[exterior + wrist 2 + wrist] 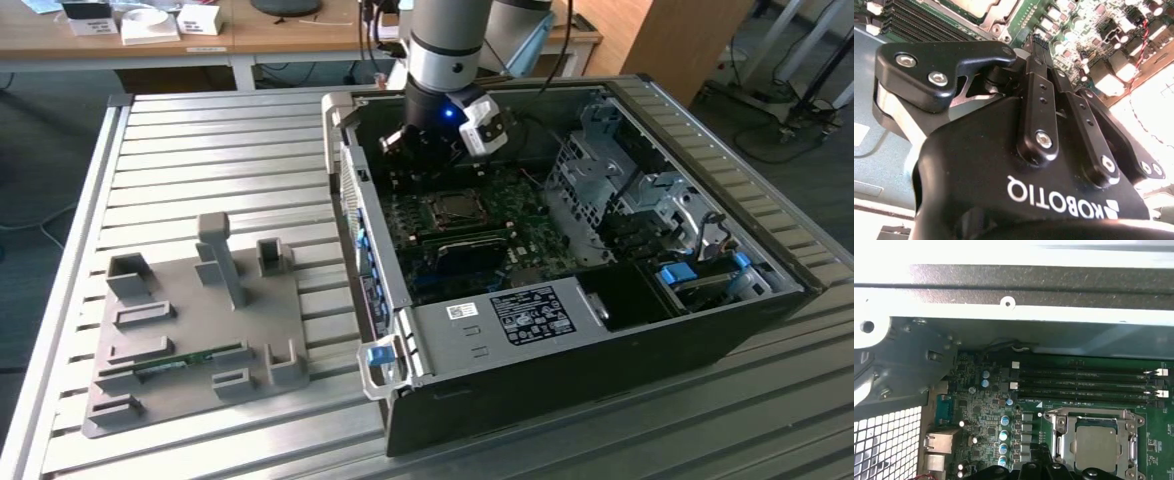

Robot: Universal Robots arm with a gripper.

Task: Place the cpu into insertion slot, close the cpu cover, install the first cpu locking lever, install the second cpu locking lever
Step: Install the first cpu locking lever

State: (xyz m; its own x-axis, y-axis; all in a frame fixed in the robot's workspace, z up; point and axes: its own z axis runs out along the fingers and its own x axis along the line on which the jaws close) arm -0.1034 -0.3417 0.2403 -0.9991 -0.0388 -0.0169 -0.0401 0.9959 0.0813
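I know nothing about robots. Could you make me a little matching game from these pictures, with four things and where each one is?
Things:
1 cpu
2 memory slots
3 grey tray
4 gripper

Places:
A on the table, to the exterior view's left of the case
B above the green board, inside the case
C seated in the socket, silvery top up
D long black rows beside the socket

Pairs: 1-C, 2-D, 3-A, 4-B
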